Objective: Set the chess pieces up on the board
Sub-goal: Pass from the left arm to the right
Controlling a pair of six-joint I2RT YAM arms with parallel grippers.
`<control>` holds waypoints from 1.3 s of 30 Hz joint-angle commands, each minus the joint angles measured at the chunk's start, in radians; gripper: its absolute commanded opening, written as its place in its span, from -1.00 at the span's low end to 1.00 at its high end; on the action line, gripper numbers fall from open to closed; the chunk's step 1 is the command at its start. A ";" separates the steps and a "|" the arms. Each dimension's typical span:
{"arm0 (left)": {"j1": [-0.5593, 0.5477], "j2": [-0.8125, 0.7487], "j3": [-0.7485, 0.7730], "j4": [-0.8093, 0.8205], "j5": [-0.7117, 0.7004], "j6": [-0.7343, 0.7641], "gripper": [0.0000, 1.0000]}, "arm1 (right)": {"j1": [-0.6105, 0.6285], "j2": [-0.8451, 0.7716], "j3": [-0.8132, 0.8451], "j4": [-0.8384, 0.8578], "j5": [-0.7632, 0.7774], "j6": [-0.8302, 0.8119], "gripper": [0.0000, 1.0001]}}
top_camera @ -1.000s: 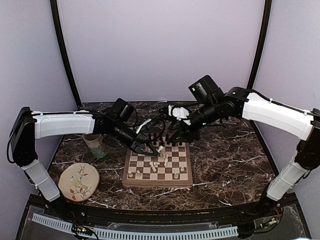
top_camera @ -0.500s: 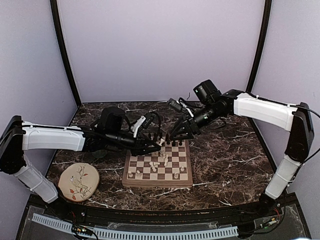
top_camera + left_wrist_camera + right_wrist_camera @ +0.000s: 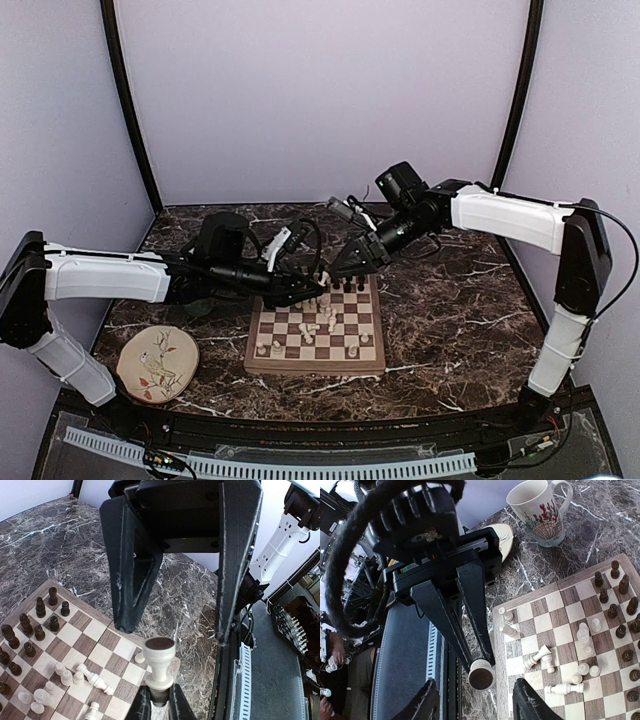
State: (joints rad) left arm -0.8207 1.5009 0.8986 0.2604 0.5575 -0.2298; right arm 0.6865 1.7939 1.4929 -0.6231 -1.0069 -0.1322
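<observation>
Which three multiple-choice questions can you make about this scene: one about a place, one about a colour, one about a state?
1. Where is the mug relative to the board?
A. on it
B. off it, on the table
C. under it

2. What colour is the chess piece in the left gripper?
A. cream
B. dark brown
C. red

3. How is the right gripper?
A. shut on a piece
B. shut, empty
C. open

Key:
1 B: the right wrist view shows it on marble beyond the board's edge.
2 A: its stem is cream; only its round base is dark.
3 C: its jaws stand wide apart.
</observation>
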 commanded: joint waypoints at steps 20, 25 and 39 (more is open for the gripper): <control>-0.009 0.010 0.018 -0.003 0.011 0.014 -0.91 | 0.015 0.094 0.071 0.016 -0.084 0.040 -0.48; -0.009 0.011 0.018 -0.008 0.005 0.018 -0.91 | 0.016 0.101 0.073 0.010 -0.084 0.037 -0.54; -0.012 -0.023 -0.021 0.009 -0.054 0.025 -0.31 | 0.003 0.115 0.070 0.047 -0.151 0.092 -0.82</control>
State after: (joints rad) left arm -0.8234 1.5196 0.8989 0.2352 0.5396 -0.2180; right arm 0.6949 1.9041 1.5410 -0.6201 -1.1042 -0.0795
